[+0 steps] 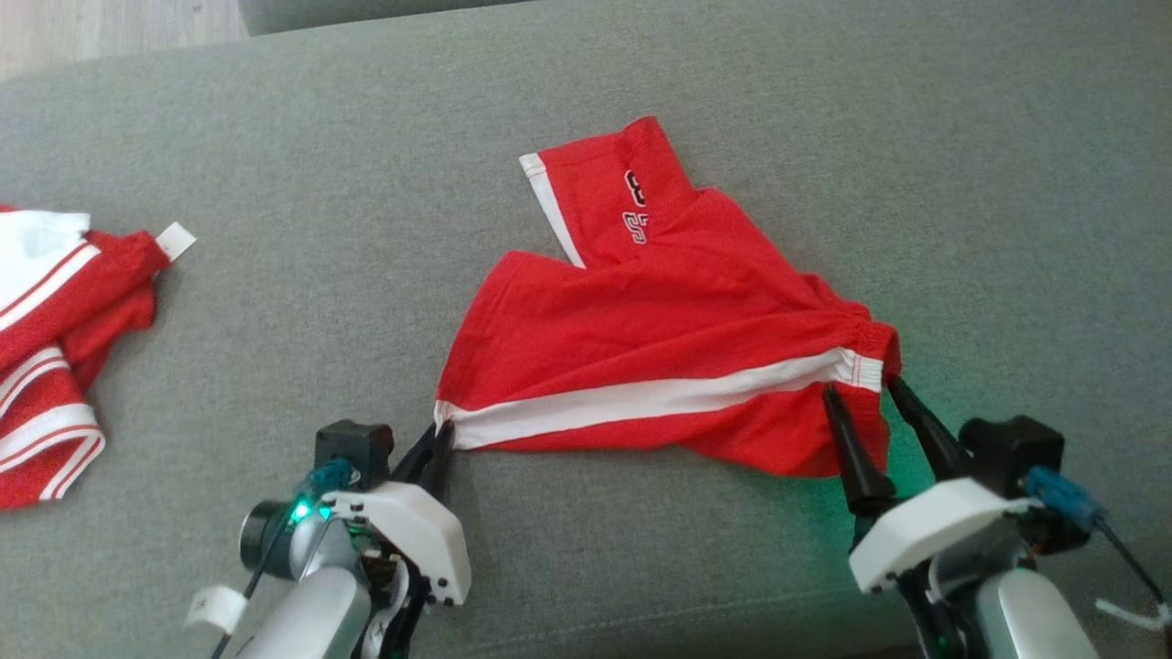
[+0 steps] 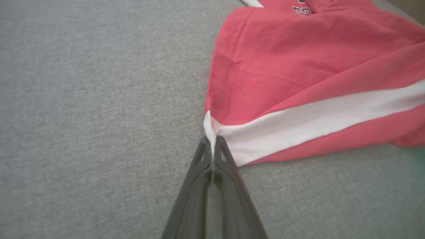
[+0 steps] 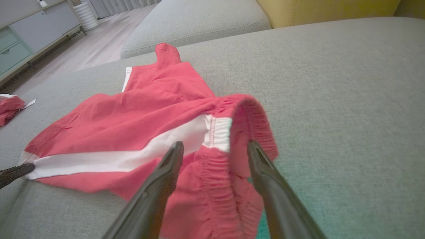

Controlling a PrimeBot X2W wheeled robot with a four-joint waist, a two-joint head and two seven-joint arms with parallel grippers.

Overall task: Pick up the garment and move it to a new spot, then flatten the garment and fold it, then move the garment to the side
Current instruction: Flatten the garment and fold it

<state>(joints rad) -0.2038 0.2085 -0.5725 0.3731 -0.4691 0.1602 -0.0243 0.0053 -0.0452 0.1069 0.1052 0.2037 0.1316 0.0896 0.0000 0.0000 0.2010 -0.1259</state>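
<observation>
The red shorts point(image 1: 659, 320) lie crumpled near the middle of the grey sofa cushion point(image 1: 275, 229), one leg pointing away from the robot; the left claw point(image 1: 438, 437) is pinched together on the hem corner where the white stripe point(image 1: 659, 398) ends; the right claw point(image 1: 861, 389) stands apart, its two fingers either side of the bunched elastic waistband point(image 3: 252, 116), not closed on it; another red-and-white garment point(image 1: 46, 348) lies well apart at the cushion's left edge.
</observation>
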